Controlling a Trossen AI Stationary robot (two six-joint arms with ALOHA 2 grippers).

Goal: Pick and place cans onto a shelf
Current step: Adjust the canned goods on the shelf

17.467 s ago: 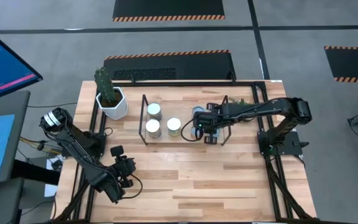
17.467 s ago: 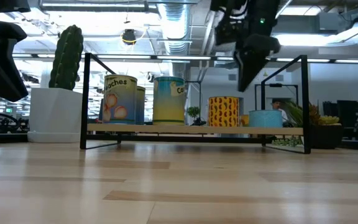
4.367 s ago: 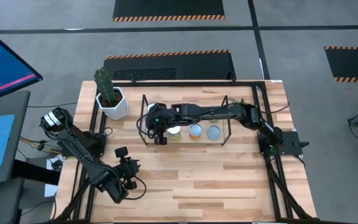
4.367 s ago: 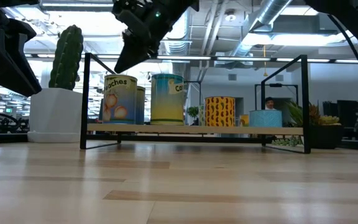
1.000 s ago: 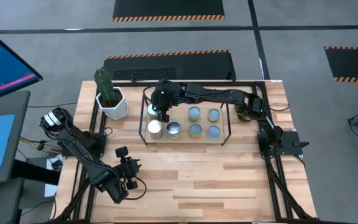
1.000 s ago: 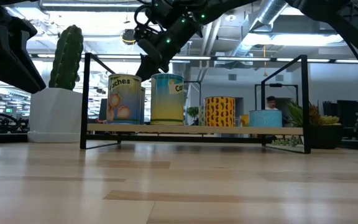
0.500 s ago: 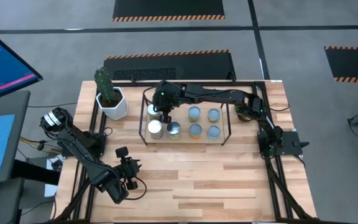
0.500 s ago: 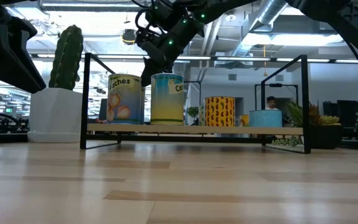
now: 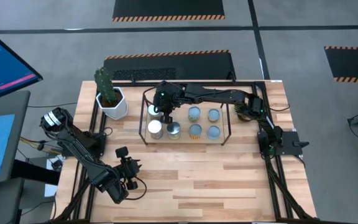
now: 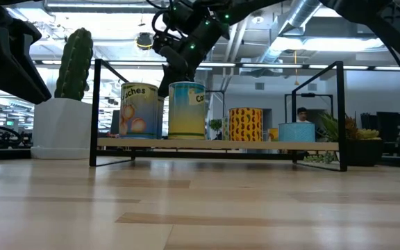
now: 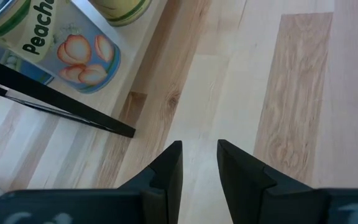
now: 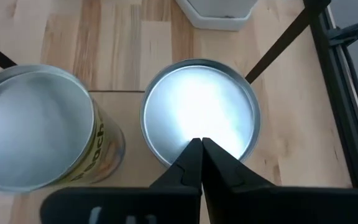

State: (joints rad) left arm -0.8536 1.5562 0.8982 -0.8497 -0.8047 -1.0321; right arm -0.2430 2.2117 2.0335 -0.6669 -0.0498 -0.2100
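Observation:
The black rod shelf (image 9: 230, 124) stands at the table's far middle with several cans on it. They include a peaches can (image 10: 141, 111), a teal-and-yellow can (image 10: 187, 111), a yellow patterned can (image 10: 248, 125) and a short blue can (image 10: 297, 132). My right gripper (image 9: 165, 116) is shut, fingers pointing down, over the silvery top of the far-left can (image 12: 199, 112), with the peaches can (image 12: 33, 130) beside it. My left gripper (image 9: 128, 168) waits open and empty (image 11: 199, 155) near the table's front left. My right gripper's shut fingertips (image 12: 194, 155) stand over the round top of the far-left can (image 12: 199, 112), coming from above. I cannot tell whether they touch it. The can stands upright on the shelf.
A cactus in a white faceted pot (image 9: 109, 96) stands just left of the shelf. A small spiky green plant (image 9: 244, 111) sits at the far right. The table's black frame (image 9: 272, 180) edges the wooden top. Bare wood lies in front of the shelf (image 9: 216, 180).
My right gripper has gone toward the table's left edge, over the cans at the shelf's left end. Some cans have shifted slightly.

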